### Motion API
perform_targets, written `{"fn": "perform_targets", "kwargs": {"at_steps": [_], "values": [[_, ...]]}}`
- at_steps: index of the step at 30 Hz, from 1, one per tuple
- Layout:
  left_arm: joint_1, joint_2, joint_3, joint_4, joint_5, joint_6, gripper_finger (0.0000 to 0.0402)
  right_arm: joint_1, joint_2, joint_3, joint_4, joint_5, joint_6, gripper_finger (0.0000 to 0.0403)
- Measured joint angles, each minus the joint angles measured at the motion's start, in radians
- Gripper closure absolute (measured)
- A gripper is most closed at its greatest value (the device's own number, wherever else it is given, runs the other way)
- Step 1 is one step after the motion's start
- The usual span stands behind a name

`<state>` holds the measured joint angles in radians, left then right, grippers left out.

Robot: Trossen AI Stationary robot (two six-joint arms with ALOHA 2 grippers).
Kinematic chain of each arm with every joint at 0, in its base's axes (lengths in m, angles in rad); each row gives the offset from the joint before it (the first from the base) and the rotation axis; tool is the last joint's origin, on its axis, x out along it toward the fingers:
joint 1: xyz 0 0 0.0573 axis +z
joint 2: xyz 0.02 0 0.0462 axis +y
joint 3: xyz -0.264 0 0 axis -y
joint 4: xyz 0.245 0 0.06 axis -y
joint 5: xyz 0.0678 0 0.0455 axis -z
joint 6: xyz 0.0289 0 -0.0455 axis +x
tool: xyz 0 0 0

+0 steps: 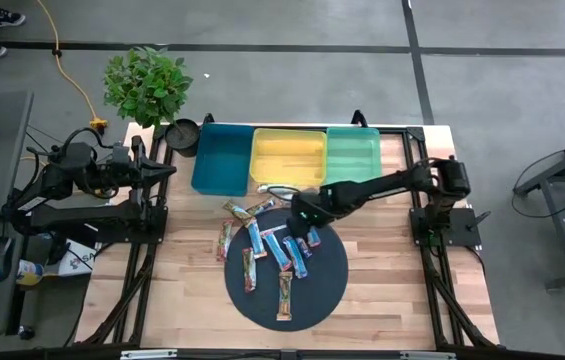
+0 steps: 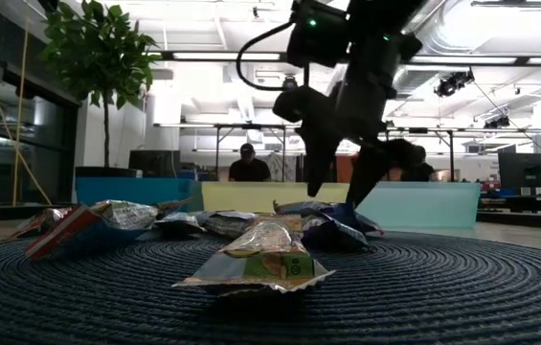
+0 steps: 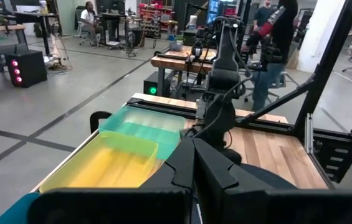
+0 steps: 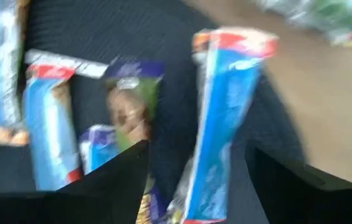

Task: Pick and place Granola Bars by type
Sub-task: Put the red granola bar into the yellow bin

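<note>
Nearest the front edge: a multicolour bar (image 1: 285, 294) lies alone on the dark round mat (image 1: 332, 290), apart from the main cluster.

Mid mat: the Granola Bars (image 1: 267, 243) lie spread over the mat's upper half, blue and multicolour mixed, some touching, a few spilling onto the bare tabletop (image 1: 402, 300) on the left.

Right gripper (image 1: 302, 214) hovers low over the cluster's upper right, fingers spread, nothing held. In the right wrist view a blue bar (image 4: 222, 118) sits between the fingers.

Judgement: descend straight, close across the bar's narrow width; neighbours lie just beside it, so a skewed approach risks dragging them.

Beyond: blue tray (image 1: 220, 158), yellow tray (image 1: 287, 157), green tray (image 1: 353, 154) abut in a row along the far edge. Open path from mat to trays; lift clear of their walls.

Left gripper (image 1: 158, 171) waits at the left edge, clenched.
</note>
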<state>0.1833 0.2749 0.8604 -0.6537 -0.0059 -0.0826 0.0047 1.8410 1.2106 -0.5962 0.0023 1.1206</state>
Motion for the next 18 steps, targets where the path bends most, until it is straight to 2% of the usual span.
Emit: {"fn": "perform_targets", "kwargs": {"at_steps": [6,12,18], "values": [[0.000,0.000,0.000,-0.001,0.000,0.000,0.0402,-0.010,0.006,0.036,-0.089,0.061,0.000,0.0153],[0.000,0.000,0.000,-0.004,0.001,0.000,0.0402,-0.011,0.006,0.000,-0.050,0.045,0.020,0.0155],[0.000,0.000,0.000,-0.008,0.001,0.008,0.0402,-0.011,0.006,-0.027,0.003,0.034,0.027,0.0175]]}}
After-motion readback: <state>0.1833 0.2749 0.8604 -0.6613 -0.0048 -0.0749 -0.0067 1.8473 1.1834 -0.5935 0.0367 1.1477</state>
